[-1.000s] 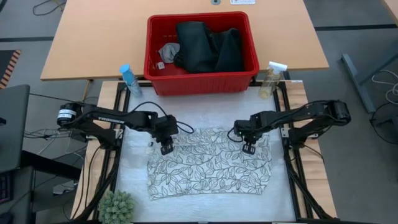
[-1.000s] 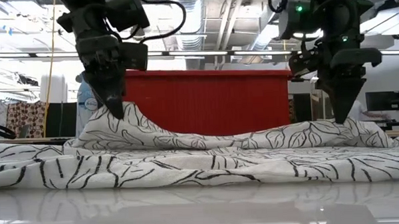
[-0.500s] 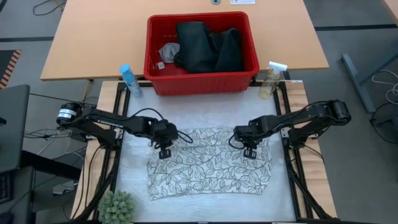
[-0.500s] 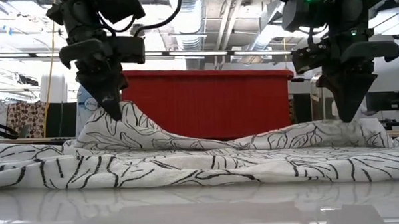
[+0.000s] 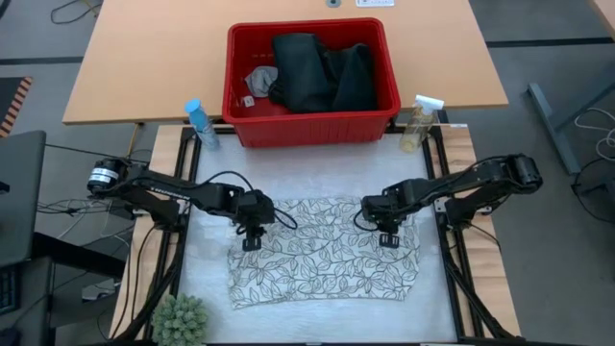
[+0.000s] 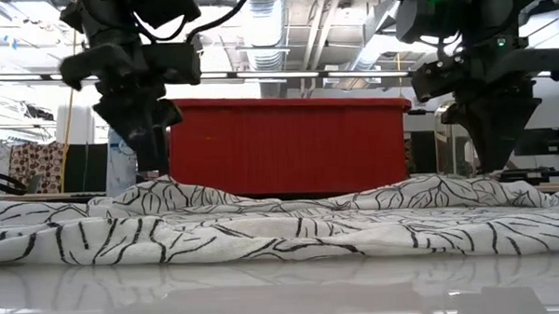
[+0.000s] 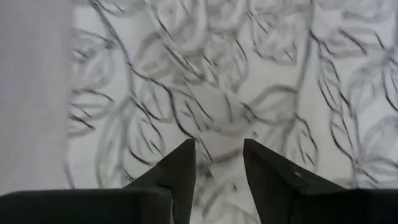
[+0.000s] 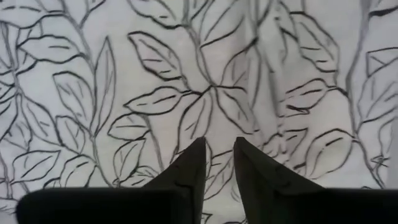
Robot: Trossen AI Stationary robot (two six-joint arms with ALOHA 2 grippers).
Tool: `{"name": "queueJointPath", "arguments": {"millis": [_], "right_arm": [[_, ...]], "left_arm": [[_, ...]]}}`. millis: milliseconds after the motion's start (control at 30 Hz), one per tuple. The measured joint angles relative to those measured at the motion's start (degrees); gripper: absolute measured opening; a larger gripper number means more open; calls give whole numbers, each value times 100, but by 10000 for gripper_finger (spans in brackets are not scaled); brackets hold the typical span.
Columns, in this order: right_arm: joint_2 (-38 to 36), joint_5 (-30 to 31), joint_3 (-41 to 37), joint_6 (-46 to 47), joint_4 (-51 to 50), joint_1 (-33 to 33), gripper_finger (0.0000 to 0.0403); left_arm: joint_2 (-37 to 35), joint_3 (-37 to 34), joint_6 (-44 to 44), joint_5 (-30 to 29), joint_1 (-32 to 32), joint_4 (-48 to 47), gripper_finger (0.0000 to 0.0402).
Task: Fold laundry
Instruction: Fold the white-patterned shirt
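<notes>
Leaf-print cloth [image 5: 325, 252] lies spread on the white table cover [image 5: 317, 178], near-centre, w/ low wrinkles along its far edge; it fills the right wrist view and most of the left, and runs as a band across the low view [image 6: 282, 222].

Left gripper [image 5: 252, 235] is over the cloth's far-left part, pointing down. Wrist view: fingers [image 7: 180, 171] parted by a clear gap, cloth seen between them, nothing pinched. Low view puts its tip [image 6: 149, 166] just at the cloth surface; touching or not, can't tell.

Right gripper [image 5: 388, 235] is over the cloth's far-right part, also pointing down. Fingers [image 8: 189, 165] stand narrow, a slim gap w/ leaf print showing through, not clamped on fabric. In the low view its tip [image 6: 494, 163] is at the cloth's top fold.

Red plastic basket [image 5: 312, 86] sits on the far side, on the wooden table [image 5: 144, 58], holding dark jeans [image 5: 322, 72] and a small grey cloth [image 5: 259, 79] at the jeans' left. Blue bottle [image 5: 198, 122] by the basket's near-left corner, spray bottle [image 5: 421, 120] by its near-right corner. Small green plant [image 5: 180, 317] at the near-left corner.
</notes>
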Motion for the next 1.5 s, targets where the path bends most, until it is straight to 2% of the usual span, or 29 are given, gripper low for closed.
{"name": "queueJointPath", "arguments": {"millis": [200, 333, 467, 967, 1233, 1500], "right_arm": [[0, -1, 0, 2, 117, 158, 141], [0, -1, 0, 45, 204, 173, 159], [0, -1, 0, 48, 241, 111, 169], [0, 4, 0, 53, 292, -62, 170], [0, 5, 0, 61, 297, -62, 170], [0, 6, 0, 59, 297, -62, 170]], "left_arm": [[-12, 0, -212, -506, 11, 534, 126], [-6, 0, -192, -217, 42, 784, 126], [-3, -2, -169, -315, -9, 1130, 126], [738, -2, -226, -450, 31, 1637, 126], [1104, -2, -406, -333, 28, 1828, 126], [1122, -2, -613, -568, 28, 1737, 116]]}}
